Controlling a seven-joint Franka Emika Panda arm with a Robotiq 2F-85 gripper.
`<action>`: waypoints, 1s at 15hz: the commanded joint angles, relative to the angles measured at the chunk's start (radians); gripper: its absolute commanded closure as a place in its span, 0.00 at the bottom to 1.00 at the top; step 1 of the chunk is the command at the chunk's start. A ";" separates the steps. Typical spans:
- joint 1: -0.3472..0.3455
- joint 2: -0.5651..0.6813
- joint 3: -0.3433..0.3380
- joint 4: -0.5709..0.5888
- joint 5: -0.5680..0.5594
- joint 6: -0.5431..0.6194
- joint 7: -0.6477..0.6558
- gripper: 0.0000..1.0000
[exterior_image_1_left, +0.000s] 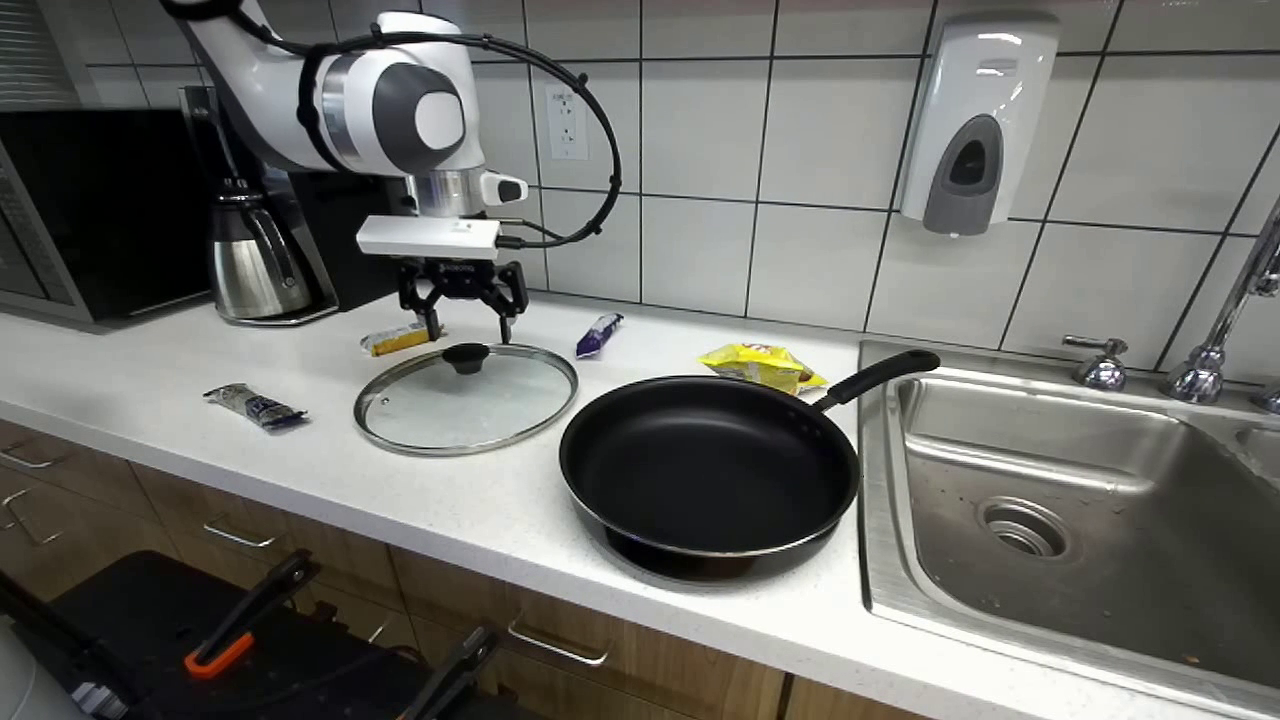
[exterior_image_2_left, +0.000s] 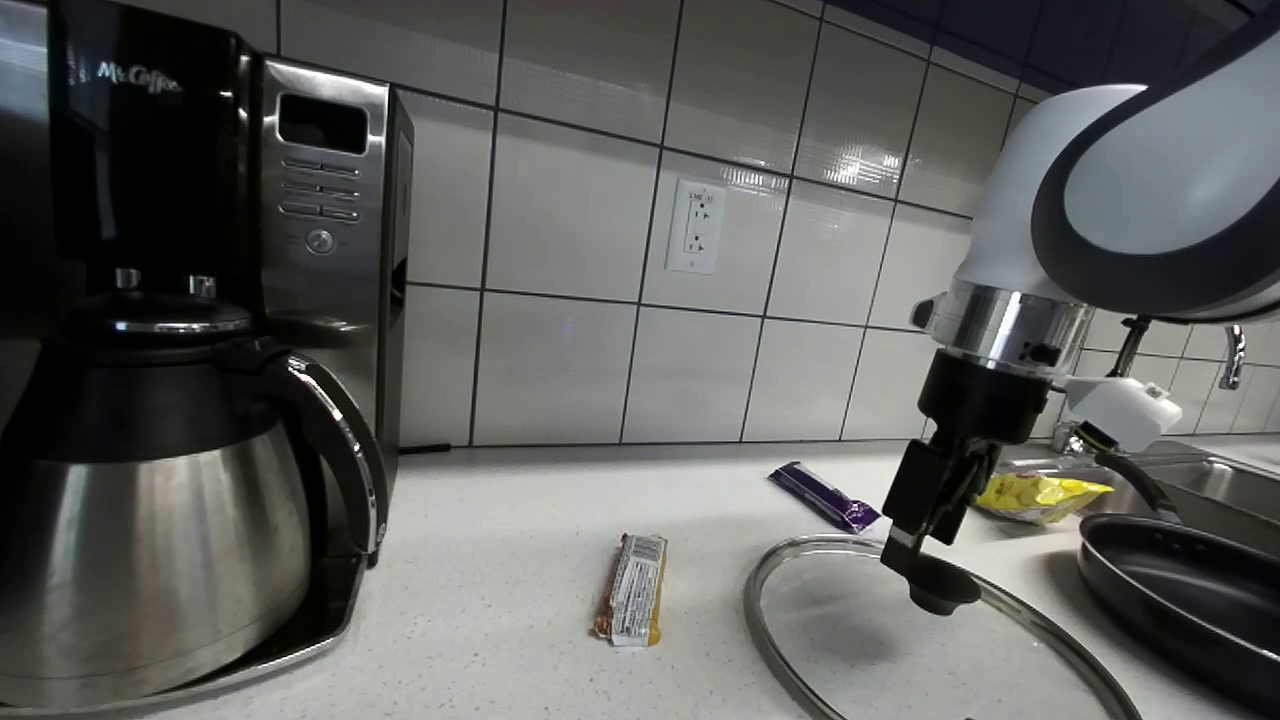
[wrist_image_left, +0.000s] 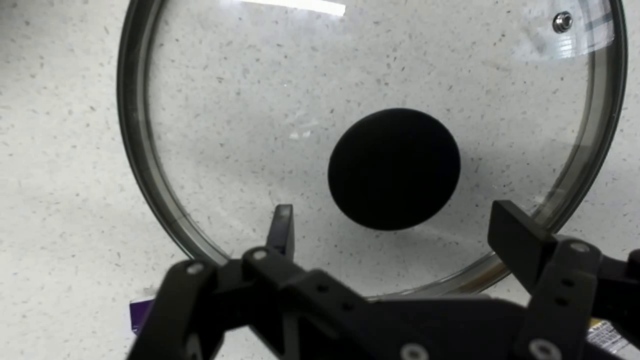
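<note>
My gripper (exterior_image_1_left: 470, 332) is open and empty. In an exterior view it hangs just above the back of a round glass lid (exterior_image_1_left: 450, 420) with a metal rim, which lies on the counter. The lid's black knob (exterior_image_1_left: 465, 358) is nearest to the fingers. In the wrist view the fingertips (wrist_image_left: 393, 207) are spread on either side of the knob (wrist_image_left: 395, 170), with a gap on each side. In an exterior view a fingertip (exterior_image_2_left: 902, 552) overlaps the knob (exterior_image_2_left: 942, 588); I cannot tell whether they touch. A black frying pan (exterior_image_1_left: 710, 460) stands beside the lid.
A yellow-wrapped bar (exterior_image_1_left: 400, 339), a purple-wrapped bar (exterior_image_1_left: 599, 335) and a dark silver wrapper (exterior_image_1_left: 255, 405) lie around the lid. A yellow bag (exterior_image_1_left: 762, 366) lies behind the pan. A sink (exterior_image_1_left: 1000, 450), a coffee maker (exterior_image_2_left: 330, 250) and a tiled wall (exterior_image_1_left: 700, 130) border the counter.
</note>
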 joint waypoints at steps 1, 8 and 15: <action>-0.019 0.022 -0.008 0.029 -0.054 0.000 0.023 0.00; -0.071 0.093 -0.043 0.117 -0.080 -0.001 -0.015 0.00; -0.151 0.215 -0.029 0.272 -0.037 0.019 -0.062 0.00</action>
